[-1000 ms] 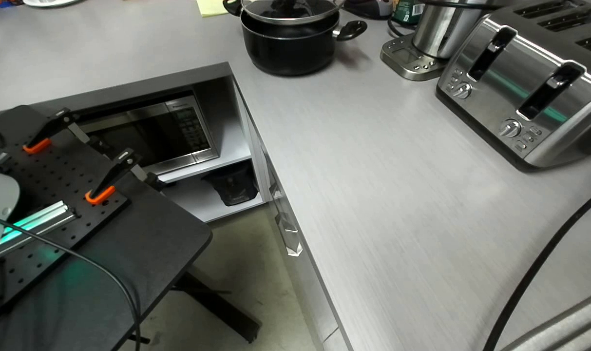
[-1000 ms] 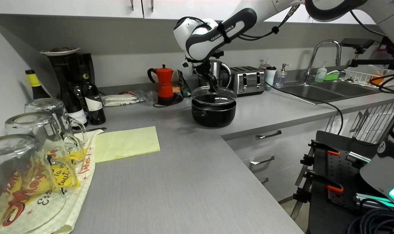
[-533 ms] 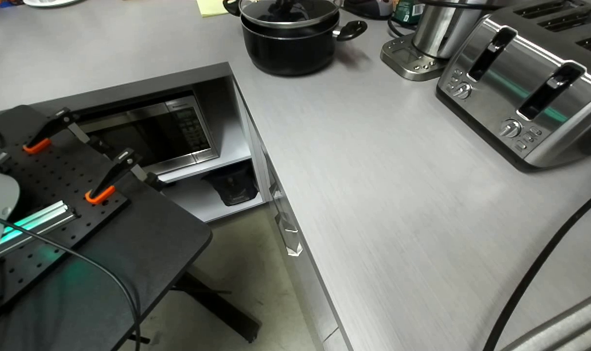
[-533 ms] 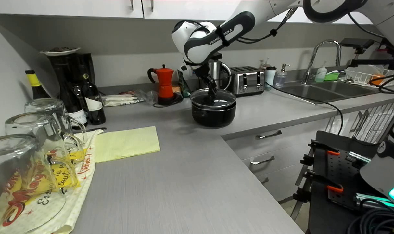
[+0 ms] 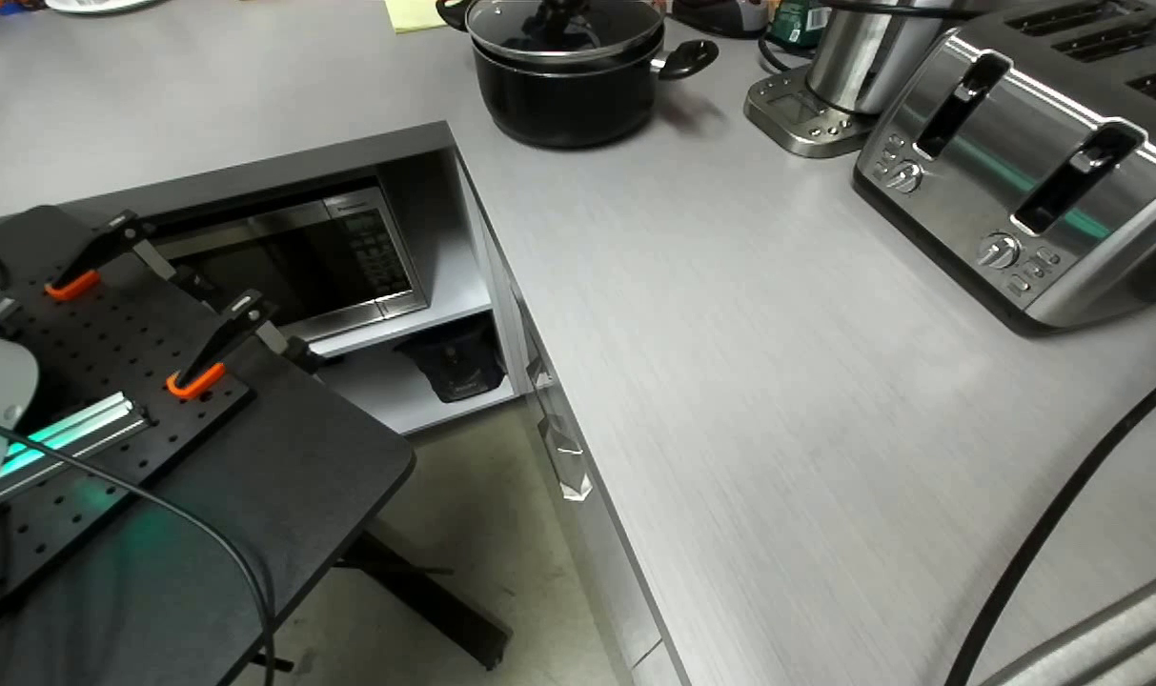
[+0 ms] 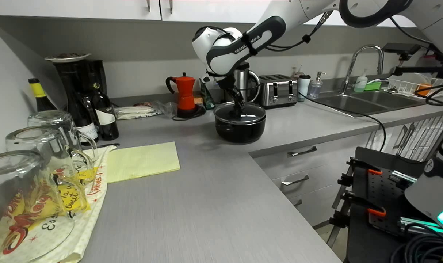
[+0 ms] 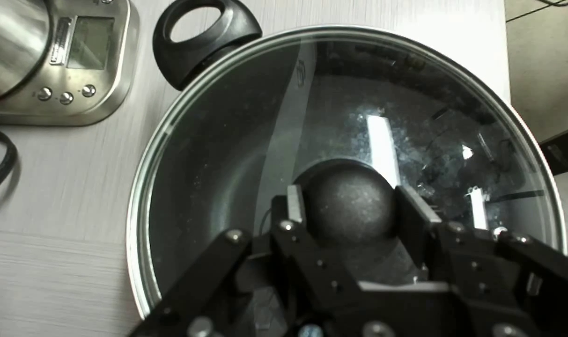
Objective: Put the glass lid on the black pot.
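Glass, ringed by a metal rim (image 7: 136, 210), spans most of our wrist view: it is the glass lid (image 7: 330, 117), its rounded dark knob (image 7: 349, 201) pinched between the two fingers of the gripper (image 7: 354, 206). In both exterior views we see the lid over the mouth of the black pot (image 5: 568, 107), which stands on the grey tabletop (image 5: 759, 314). In an exterior view a narrow dark band shows between the lid and the near edge of the pot, so we judge the lid not fully seated; whether it touches anywhere, we cannot tell.

What worries us is the last bit of lowering. If the lid lands off-centre or tilted, one edge could dip inside the pot or hang outside it, and letting go then might leave it rocking or sliding. Pressing hard on one side could skid the pot toward the nearby corner of the tabletop. The knob looks rounded, so our hold could slip, or the lid pivot, if the metal rim catches.
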